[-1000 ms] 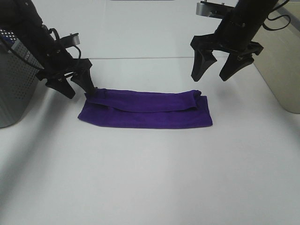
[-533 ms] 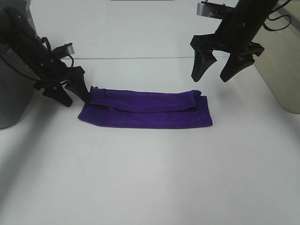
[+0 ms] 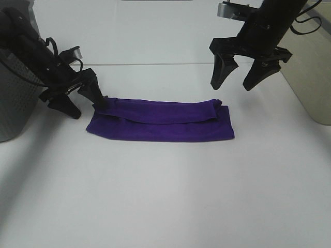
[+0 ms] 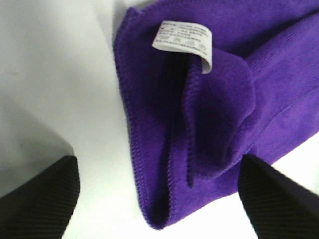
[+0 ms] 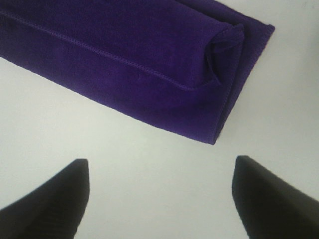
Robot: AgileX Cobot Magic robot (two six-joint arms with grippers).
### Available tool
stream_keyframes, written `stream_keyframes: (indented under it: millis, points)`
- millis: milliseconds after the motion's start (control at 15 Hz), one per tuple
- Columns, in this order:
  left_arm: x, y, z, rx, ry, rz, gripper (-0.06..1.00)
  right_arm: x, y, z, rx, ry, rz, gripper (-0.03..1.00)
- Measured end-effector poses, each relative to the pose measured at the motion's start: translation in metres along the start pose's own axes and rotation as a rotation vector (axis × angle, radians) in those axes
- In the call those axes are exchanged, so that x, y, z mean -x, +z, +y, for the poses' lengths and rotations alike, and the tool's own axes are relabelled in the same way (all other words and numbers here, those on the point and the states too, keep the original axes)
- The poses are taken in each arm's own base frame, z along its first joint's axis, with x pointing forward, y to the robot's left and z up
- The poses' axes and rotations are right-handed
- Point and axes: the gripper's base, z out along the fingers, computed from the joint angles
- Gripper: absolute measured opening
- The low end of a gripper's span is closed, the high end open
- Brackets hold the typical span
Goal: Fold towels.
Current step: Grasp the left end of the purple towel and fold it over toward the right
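Observation:
The deep purple towel [image 3: 160, 120] lies folded into a long strip on the white table [image 3: 165, 196]. Its small white tag [image 4: 183, 39] shows at the left end in the left wrist view, where the towel [image 4: 214, 99] has a loose fold. My left gripper [image 3: 83, 102] is open, low at the towel's left end, one finger touching the towel's corner. My right gripper [image 3: 238, 80] is open and empty, hovering above the towel's right end. The right wrist view shows that end of the towel [image 5: 149, 64] with a tucked corner.
A grey perforated basket [image 3: 13, 98] stands at the left edge behind my left arm. A beige container [image 3: 313, 82] stands at the right edge. A table seam [image 3: 155, 64] runs across behind the towel.
My left gripper drew back to the left from the towel's end, then came back in to it. The right gripper and the towel have hardly moved.

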Motion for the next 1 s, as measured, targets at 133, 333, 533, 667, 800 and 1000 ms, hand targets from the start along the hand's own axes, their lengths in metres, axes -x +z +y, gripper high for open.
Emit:
stream_keyframes:
  millis: [133,333,533,667,800,1000]
  points:
    - [0.000,0.005,0.000,-0.028,-0.013,0.005,0.79,0.000,0.000,0.001,0.006,0.003,-0.001,0.77]
    - [0.000,0.016,-0.014,-0.039,0.012,0.027,0.78,0.000,0.000,0.001,0.006,0.003,0.000,0.77]
    - [-0.002,0.035,-0.036,-0.055,0.045,0.064,0.76,-0.001,0.000,0.001,0.008,0.003,0.007,0.77]
    - [-0.004,0.045,-0.048,-0.040,0.059,0.083,0.66,-0.002,0.000,0.001,0.015,0.005,0.024,0.77]
    - [-0.004,0.052,-0.049,-0.017,0.063,0.087,0.38,-0.003,0.000,0.002,0.017,0.005,0.037,0.77]
    - [-0.004,0.054,-0.046,0.003,0.079,0.088,0.02,-0.005,0.000,0.002,0.021,0.005,0.054,0.77]
